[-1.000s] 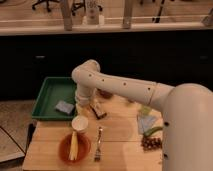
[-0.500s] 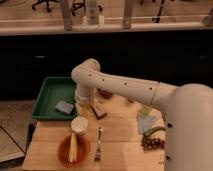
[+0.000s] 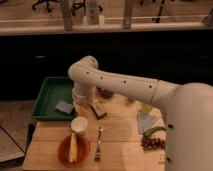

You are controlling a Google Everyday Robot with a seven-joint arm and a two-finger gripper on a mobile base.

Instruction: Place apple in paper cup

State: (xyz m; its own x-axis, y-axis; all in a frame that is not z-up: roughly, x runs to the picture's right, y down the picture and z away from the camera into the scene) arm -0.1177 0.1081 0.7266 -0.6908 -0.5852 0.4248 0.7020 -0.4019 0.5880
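arm (image 3: pixel 125 85): the big white arm reaches from the robot's body on the right, across the back of the table, bends at an elbow above the tray and drops toward the tabletop.
tabletop (image 3: pixel 120 135): pale wood, carrying everything below.
tray (image 3: pixel 47 95): green, at the far left corner, with a small blue-grey pad (image 3: pixel 64 106) lying in it.
orange bowl (image 3: pixel 62 152): at the near left edge, with a long yellow corn cob (image 3: pixel 73 147) lying in it, its length running away from me.
dark red bowl (image 3: pixel 106 93): at the back, just right of the arm's lower end.
paper cup (image 3: pixel 79 127): upright and white, just behind the orange bowl and close by the tray's near right corner; its mouth faces up and looks pale, and I cannot say whether anything sits in it.
gripper (image 3: pixel 85 103): well above the tabletop at the tray's right edge, between the tray and a small brown block (image 3: pixel 98 109). Whether it is gripping something or has let go, I cannot tell.
grapes (image 3: pixel 152 143): a dark bunch at the near right, well apart from the cup.
fork (image 3: pixel 99 142): lying right of the orange bowl, handle pointing toward the back of the table.
apple: I cannot pick it out for certain; it may be hidden in the gripper or under the arm.
what matters next: the cup stands near the gripper, straight toward the near edge from it. By my reckoning, any drop has to come from directly above the cup's mouth, so the move is a short pull toward the near edge with hardly any sideways shift. The fit looks tight, and the orange bowl sits right beside the cup.
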